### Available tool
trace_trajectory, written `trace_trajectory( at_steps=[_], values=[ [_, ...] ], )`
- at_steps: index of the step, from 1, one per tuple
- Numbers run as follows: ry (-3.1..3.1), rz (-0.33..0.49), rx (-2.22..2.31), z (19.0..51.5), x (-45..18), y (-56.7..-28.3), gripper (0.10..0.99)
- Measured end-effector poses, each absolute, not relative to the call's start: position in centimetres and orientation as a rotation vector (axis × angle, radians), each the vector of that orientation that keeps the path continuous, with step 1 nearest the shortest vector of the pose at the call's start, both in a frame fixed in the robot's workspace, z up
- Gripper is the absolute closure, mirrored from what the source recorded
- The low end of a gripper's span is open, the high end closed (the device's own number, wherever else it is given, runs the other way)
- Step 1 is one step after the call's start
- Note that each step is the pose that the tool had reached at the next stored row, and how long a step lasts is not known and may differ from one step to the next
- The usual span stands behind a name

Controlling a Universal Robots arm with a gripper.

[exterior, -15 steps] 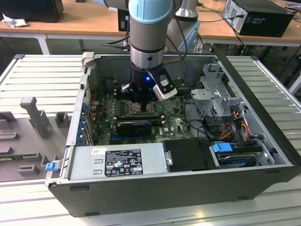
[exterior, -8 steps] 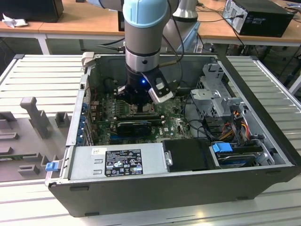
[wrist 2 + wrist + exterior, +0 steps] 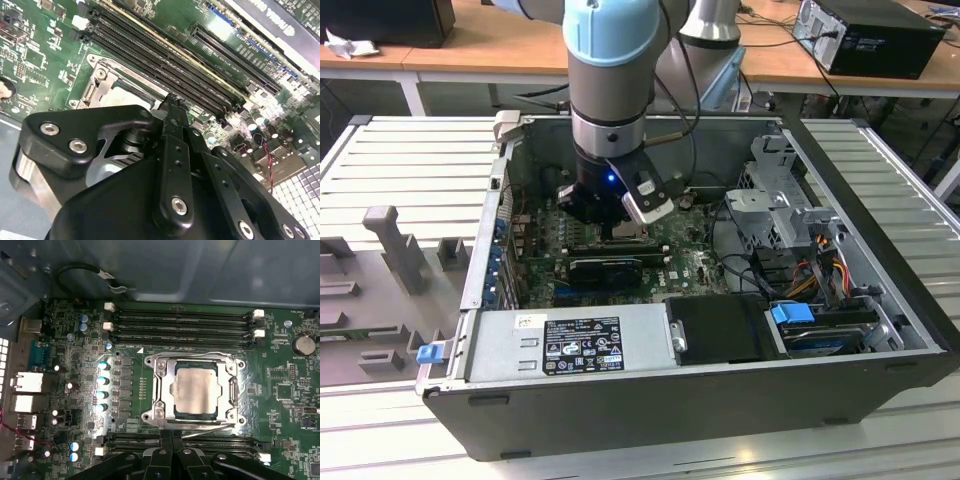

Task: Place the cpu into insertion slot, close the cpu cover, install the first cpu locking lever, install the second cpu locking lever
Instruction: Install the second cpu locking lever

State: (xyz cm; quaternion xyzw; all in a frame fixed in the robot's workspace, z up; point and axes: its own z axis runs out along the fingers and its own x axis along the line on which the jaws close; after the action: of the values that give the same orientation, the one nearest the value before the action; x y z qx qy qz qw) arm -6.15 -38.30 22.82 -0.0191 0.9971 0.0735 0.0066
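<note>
Hovering just above the motherboard beside the insertion slot (image 3: 194,389), gripper (image 3: 171,440) narrow, fingertips together, gripping nothing; cpu (image 3: 194,390) seated in slot, cpu cover (image 3: 232,385) down around it.

ribbed metal bench (image 3: 410,150), open computer case (image 3: 650,400)

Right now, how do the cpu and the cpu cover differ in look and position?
The cpu is a solid pale grey square; the cover is a shiny silvery frame with a square window. The cpu sits in the middle, showing through that window; the cover lies flat around its edges. Both are square, metal-looking, and lie level in the socket.
</note>
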Motion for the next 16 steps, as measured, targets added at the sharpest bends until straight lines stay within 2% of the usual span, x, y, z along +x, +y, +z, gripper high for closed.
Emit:
trace_trajectory(
  at_steps=[5,16],
  values=[
    [3.119,0.239,-0.075,21.6,-6.2,-38.3,0.98],
    [3.108,0.342,-0.096,21.1,-7.7,-39.1,0.98]
  ],
)
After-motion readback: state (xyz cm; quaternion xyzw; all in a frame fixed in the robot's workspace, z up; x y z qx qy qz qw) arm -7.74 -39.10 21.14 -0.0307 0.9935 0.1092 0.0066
